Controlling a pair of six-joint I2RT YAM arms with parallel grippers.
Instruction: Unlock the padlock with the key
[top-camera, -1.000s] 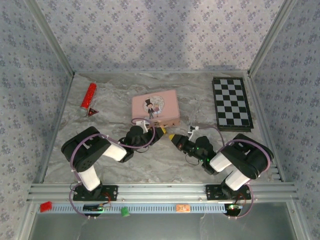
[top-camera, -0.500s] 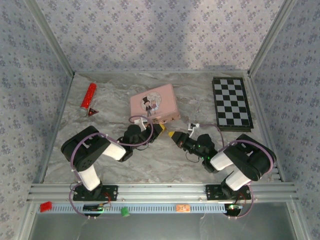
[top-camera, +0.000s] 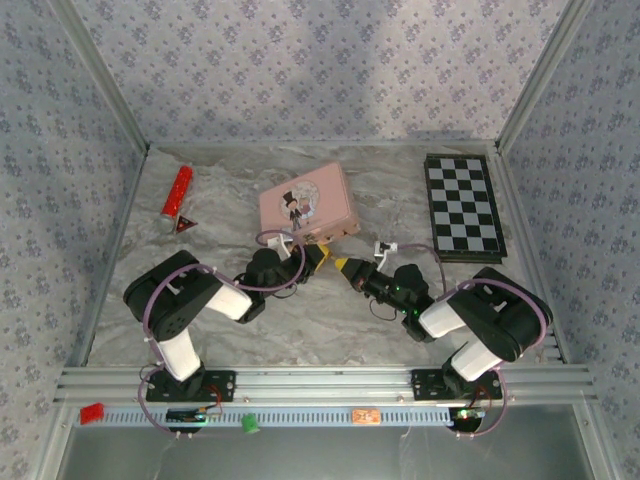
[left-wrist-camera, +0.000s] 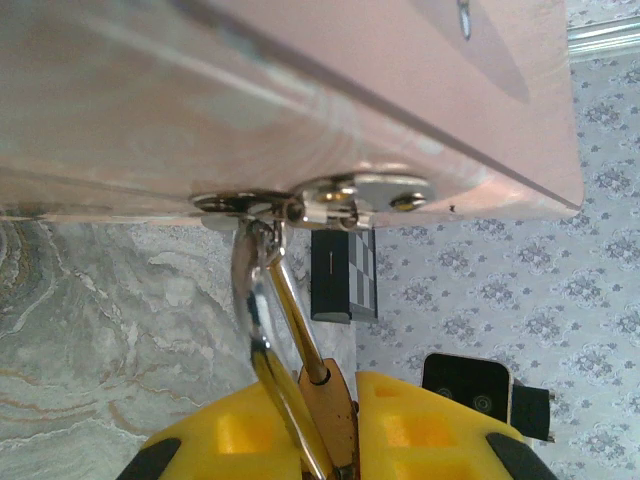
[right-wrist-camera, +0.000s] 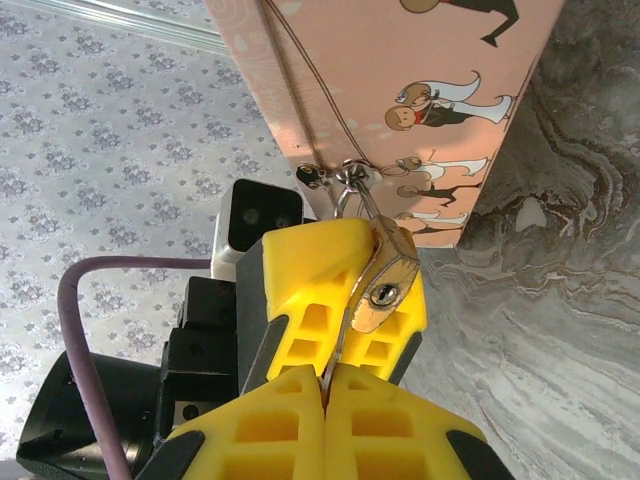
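The small brass padlock (right-wrist-camera: 385, 280) hangs by its silver shackle (left-wrist-camera: 262, 300) from the hasp (left-wrist-camera: 350, 195) on the pink tin (top-camera: 305, 203). My left gripper (left-wrist-camera: 330, 398) is shut on the padlock's body, also seen from above (top-camera: 318, 258). The keyhole (right-wrist-camera: 385, 294) faces the right wrist camera and shows nothing in it. My right gripper (right-wrist-camera: 327, 376) is shut on the thin metal key (right-wrist-camera: 337, 352). The key's blade reaches up just left of the keyhole, against the padlock's edge. From above, the right gripper (top-camera: 345, 266) sits tip to tip with the left one.
A red cylinder (top-camera: 178, 194) and a small red triangle (top-camera: 184, 225) lie at the back left. A folded chessboard (top-camera: 463, 207) lies at the back right. Patterned walls close in the marble table (top-camera: 300, 330) on three sides.
The pink tin has swung and shifted toward the back left, pulled by the padlock. Both grippers have moved a little farther from the bases.
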